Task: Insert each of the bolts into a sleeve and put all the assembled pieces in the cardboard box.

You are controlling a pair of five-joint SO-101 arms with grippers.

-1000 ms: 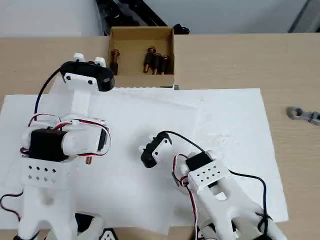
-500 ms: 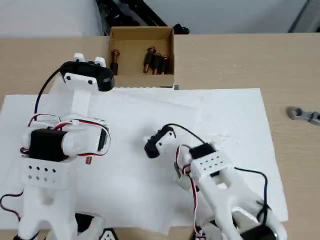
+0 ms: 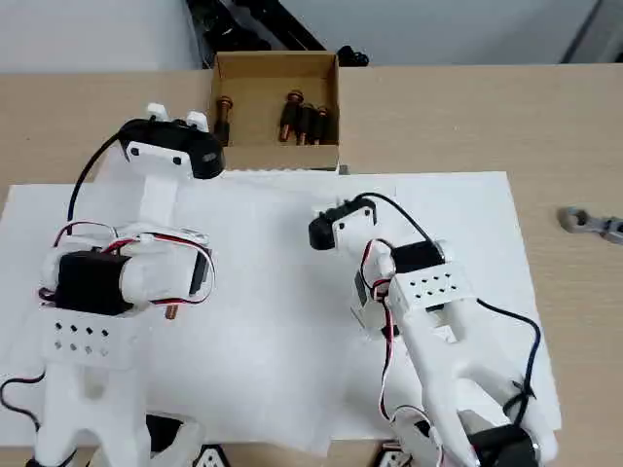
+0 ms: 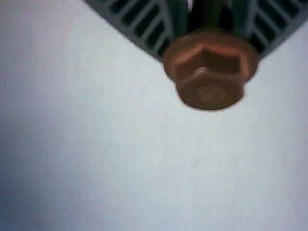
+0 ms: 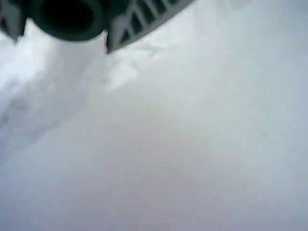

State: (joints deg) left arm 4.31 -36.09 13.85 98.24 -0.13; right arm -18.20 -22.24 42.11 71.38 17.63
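My left gripper (image 4: pixel 211 24) is clamped on the bolt (image 4: pixel 210 72), hex head projecting just past the jaws; my right gripper (image 5: pixel 72 26) is closed around the dark sleeve (image 5: pixel 60 14), its open bore showing between the jaws. To mate them well, I judge that shank and bore must share one axis before I push, slowly, with neither grip loosened until the bolt seats. The cardboard box (image 3: pixel 275 66), already holding assembled pieces (image 3: pixel 304 119), lies beyond both grippers.
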